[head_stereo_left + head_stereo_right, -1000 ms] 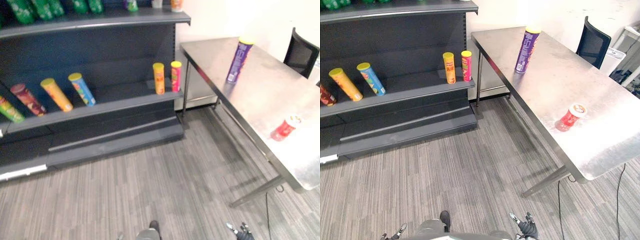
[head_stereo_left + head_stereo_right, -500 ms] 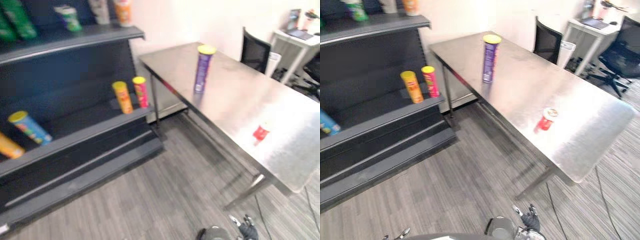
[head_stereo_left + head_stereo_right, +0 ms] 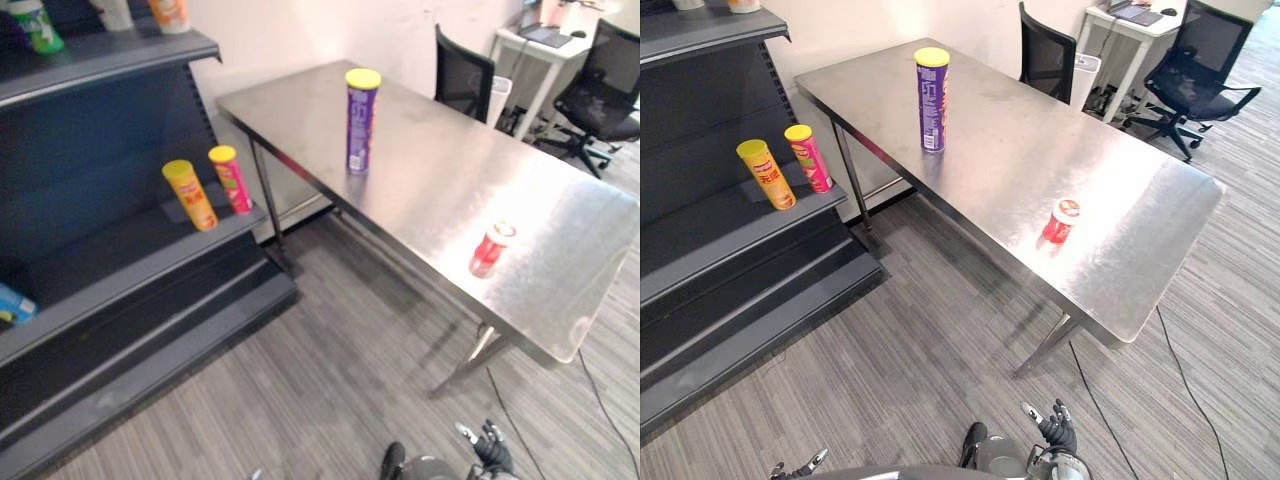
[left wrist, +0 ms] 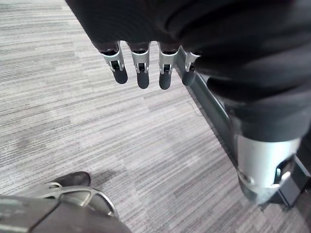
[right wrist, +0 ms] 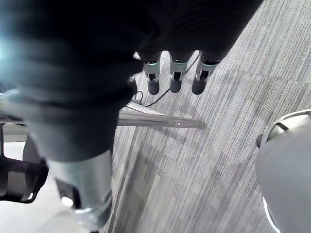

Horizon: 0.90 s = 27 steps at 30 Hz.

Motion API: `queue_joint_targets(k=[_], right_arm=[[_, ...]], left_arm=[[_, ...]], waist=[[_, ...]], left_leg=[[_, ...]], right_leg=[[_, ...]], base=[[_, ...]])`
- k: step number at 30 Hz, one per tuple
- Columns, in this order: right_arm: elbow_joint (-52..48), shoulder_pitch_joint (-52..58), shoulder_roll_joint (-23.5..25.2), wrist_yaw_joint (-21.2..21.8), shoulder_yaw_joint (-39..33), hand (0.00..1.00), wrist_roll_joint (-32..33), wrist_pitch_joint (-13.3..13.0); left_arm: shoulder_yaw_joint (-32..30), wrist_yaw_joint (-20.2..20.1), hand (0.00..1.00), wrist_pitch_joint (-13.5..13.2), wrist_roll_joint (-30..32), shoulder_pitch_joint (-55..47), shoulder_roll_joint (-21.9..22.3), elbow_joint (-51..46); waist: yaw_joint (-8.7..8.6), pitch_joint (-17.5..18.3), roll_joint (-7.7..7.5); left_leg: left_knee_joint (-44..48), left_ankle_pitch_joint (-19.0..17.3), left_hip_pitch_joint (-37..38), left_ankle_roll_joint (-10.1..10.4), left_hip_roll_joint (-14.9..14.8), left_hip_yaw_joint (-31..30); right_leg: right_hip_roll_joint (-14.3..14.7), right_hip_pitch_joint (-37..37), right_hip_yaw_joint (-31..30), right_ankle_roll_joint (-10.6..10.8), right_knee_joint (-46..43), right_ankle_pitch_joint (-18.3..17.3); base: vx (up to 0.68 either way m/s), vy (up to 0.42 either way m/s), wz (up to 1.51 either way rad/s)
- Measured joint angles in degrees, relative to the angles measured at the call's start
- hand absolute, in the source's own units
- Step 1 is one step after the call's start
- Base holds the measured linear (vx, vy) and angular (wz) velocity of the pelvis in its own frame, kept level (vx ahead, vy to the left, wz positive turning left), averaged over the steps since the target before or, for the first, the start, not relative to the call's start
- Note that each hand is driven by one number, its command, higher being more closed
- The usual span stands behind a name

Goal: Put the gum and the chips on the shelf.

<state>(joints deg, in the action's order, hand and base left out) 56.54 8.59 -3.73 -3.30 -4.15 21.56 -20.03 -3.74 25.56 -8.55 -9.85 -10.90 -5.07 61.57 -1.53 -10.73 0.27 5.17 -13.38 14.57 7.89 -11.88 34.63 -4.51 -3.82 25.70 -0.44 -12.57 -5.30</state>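
Note:
A tall purple chips can with a yellow lid stands upright near the far end of the steel table. Closer to the table's near edge stands a small red gum tub with a white lid. The dark shelf unit stands to the left of the table. My right hand hangs low at the bottom of the view, far below the table top, its fingers relaxed over the carpet and holding nothing. My left hand hangs low at the lower left, its fingers straight and empty.
On the middle shelf board stand a yellow can and a pink can; a blue can lies further left. Bottles stand on the top board. A black chair stands behind the table and an office chair by a white desk.
The camera has swung to the right, so the table now sits in the middle and much of the shelf has left the view. The can and the tub keep their places; both hands have moved.

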Motion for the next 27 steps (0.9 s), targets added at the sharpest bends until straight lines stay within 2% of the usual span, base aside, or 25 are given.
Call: queue_joint_targets(k=[1,2,3,4,5,6,7,8,9,12,13,14,15,17,19,20,21,23,25,27], right_arm=[[-0.66,0.27,-0.06,-0.12,0.07,0.0,0.53,0.16],[-1.08,0.5,0.23,-0.55,0.07,0.0,1.31,0.53],[-1.06,0.49,0.27,-0.64,0.01,0.0,1.56,0.67],[-1.11,0.96,-0.37,-1.36,-0.14,0.0,2.01,1.08],[-1.47,1.68,-1.19,-1.57,-0.21,0.0,1.93,1.16],[-1.29,1.92,-1.86,-1.64,-0.22,0.0,1.87,1.38],[-0.66,1.93,-2.59,-1.85,-0.55,0.0,1.79,1.87],[1.17,1.66,-2.71,-2.65,-2.35,0.0,1.34,2.4],[1.76,1.81,-2.63,-2.87,-2.79,0.0,0.99,2.38],[3.38,2.8,-2.51,-3.82,-4.76,0.0,0.8,2.37],[3.49,3.22,-2.62,-3.8,-5.4,0.0,0.8,2.35],[3.51,3.32,-2.64,-3.8,-5.79,0.0,0.8,2.3],[3.51,3.41,-2.61,-3.76,-6.55,0.0,0.8,2.18],[3.46,3.43,-2.46,-3.55,-6.49,0.0,0.81,1.96],[3.4,3.58,-2.27,-3.14,-6.4,0.0,0.82,1.51],[3.5,3.24,-1.93,-2.77,-6.41,0.0,0.82,1.02],[3.42,3.36,-0.19,-2.27,-5.73,0.0,0.8,0.6],[3.67,3.53,1.69,-1.59,-4.93,0.0,0.81,0.46],[4.35,3.59,2.17,-1.44,-4.76,0.0,0.83,0.1],[5.17,3.6,1.88,-1.42,-4.89,0.0,0.99,-0.19]], left_arm=[[-0.01,-0.62,0.0,-0.01,0.03,0.42,0.07,0.01],[-0.09,-1.32,0.0,-0.07,0.15,0.39,-0.5,0.01],[-0.11,-1.38,0.0,-0.05,0.15,0.38,-0.62,0.06],[-0.3,-1.56,0.0,-0.32,0.2,0.8,-0.58,-0.18],[-1.31,-1.46,0.0,-0.8,0.05,0.73,0.39,-0.21],[-1.7,-1.31,0.0,-1.03,-0.09,0.43,0.51,-0.18],[-2.1,-1.26,0.0,-1.07,-0.09,0.15,1.25,-0.15],[-2.2,-1.11,0.0,-1.45,-0.08,-0.07,1.8,-0.17],[-2.2,-1.04,0.0,-1.71,-0.07,-0.09,1.88,-0.18],[-2.19,-0.99,0.0,-3.21,1.16,-0.52,1.82,-0.2],[-2.16,-1.08,0.0,-3.44,2.2,-0.57,1.73,-0.2],[-2.15,-1.18,0.0,-3.5,2.41,-0.55,1.68,-0.2],[-2.22,-1.67,0.0,-3.73,4.08,-0.55,1.6,-0.21],[-2.11,-2.43,0.0,-4.56,7.5,-0.69,1.43,-0.66],[-1.62,-3.33,0.0,-4.82,9.22,-0.81,1.43,-0.69],[-0.71,-3.88,0.0,-4.79,10.17,-0.74,1.23,-0.69],[0.24,-4.53,0.0,-4.76,10.7,-0.85,-0.5,-0.74],[1.93,-5.34,0.0,-4.67,10.81,-0.55,-2.77,-0.71],[4.17,-6.22,0.0,-4.57,10.63,-0.03,-3.73,-0.59],[5.94,-7.09,0.0,-4.57,9.92,0.46,-4.04,-0.45]], waist=[[-0.06,0.25,0.36],[0.16,0.46,0.15],[0.15,0.42,0.05],[-0.31,0.51,0.11],[0.05,0.39,0.85],[0.27,0.18,0.91],[0.25,0.22,1.72],[0.2,0.18,1.95],[0.21,0.17,1.89],[0.19,0.16,1.76],[0.16,0.13,1.68],[0.19,0.1,1.62],[0.2,0.09,1.52],[0.23,0.13,1.47],[0.34,0.5,2.12],[0.63,0.87,2.42],[0.41,1.6,0.37],[0.29,2.53,-2.05],[0.12,2.81,-2.37],[0.03,3.17,-2.05]], left_leg=[[2.15,-0.99,-0.82,1.02,-1.15,1.42],[8.4,-0.96,-2.55,2.27,-2.32,2.75],[10.69,-0.8,-3.34,2.52,-3.09,2.66],[25.82,2.29,-8.57,3.05,-7.76,0.71],[36.79,6.92,-12.86,1.87,-10.94,-2.9],[40.21,6.34,-14.63,1.69,-11.3,-5.3],[42.27,3.86,-16.13,1.74,-10.59,-7.93],[41.61,1.3,-17.56,1.23,-8.52,-10.71],[40.45,0.93,-17.92,0.74,-7.7,-11.22],[27.49,0.87,-20.15,0.39,-3.65,-15.89],[19.77,1.26,-20.49,0.75,-1.81,-19.35],[15.97,1.72,-20.47,0.72,-0.99,-21.41],[8.84,3.56,-20.35,0.72,0.39,-25.25],[3.31,6.52,-19.94,0.54,1.3,-27.63],[0.61,8.19,-18.87,0.05,1.33,-27.55],[1.44,13.13,-17.87,-0.91,1.33,-27.1],[1.7,11.59,-17.07,-1.51,2.89,-25.15],[1.29,10.38,-15.65,-2.9,5.16,-22.5],[0.6,9.5,-14.28,-4.28,6.98,-20.68],[-0.59,8.95,-13.38,-5.16,8.58,-19.25]], right_leg=[[0.16,-1.36,1.4,-0.48,-2.12,-1.17],[-0.29,-2.14,2.03,-1.07,-2.29,-2.4],[-0.21,-2.24,1.81,-1.15,-2.24,-2.45],[1.22,-1.11,-0.27,-1.48,-0.44,-2.2],[2.09,0.58,-3.16,-1.61,0.64,-2.03],[2.48,1.18,-4.67,-2.31,0.91,-2.35],[2.75,2.15,-7.12,-2.64,1.37,-2.58],[2.81,3.88,-10.8,-2.75,2.58,-2.64],[2.8,4.55,-12.36,-2.74,3.0,-2.65],[2.95,6.42,-19.26,-2.24,4.6,-2.96],[2.97,6.48,-21.85,-1.94,4.6,-3.12],[2.97,6.54,-23.32,-1.63,4.59,-3.26],[2.91,7.06,-26.43,-0.47,4.64,-3.5],[2.77,7.75,-30.46,1.37,4.34,-4.18],[3.26,8.55,-32.67,2.97,4.12,-5.0],[3.03,8.96,-34.45,4.38,3.33,-5.87],[1.07,8.97,-33.42,4.95,3.24,-5.9],[-1.63,9.06,-33.05,5.55,3.62,-5.94],[-3.55,9.12,-32.23,7.11,3.98,-4.93],[-5.2,9.12,-31.64,8.26,4.81,-4.05]], base=[[0.07,-0.048,-0.5],[0.09,-0.072,-0.5],[0.12,-0.153,-0.6],[0.14,-0.207,-0.73],[0.16,-0.172,-0.92],[0.23,-0.051,-0.98],[0.25,0.009,-1.27],[0.26,0.003,-1.3],[0.24,0.001,-1.43],[0.24,0.066,-1.21],[0.2,0.098,-1.1],[0.31,0.186,-1.3],[0.24,0.154,-1.04],[0.36,0.303,-1.14],[0.38,0.401,-0.94],[0.24,0.288,-0.89],[0.21,0.262,-0.8],[0.21,0.25,-0.52],[0.18,0.253,-0.42],[0.11,0.206,-0.32]])
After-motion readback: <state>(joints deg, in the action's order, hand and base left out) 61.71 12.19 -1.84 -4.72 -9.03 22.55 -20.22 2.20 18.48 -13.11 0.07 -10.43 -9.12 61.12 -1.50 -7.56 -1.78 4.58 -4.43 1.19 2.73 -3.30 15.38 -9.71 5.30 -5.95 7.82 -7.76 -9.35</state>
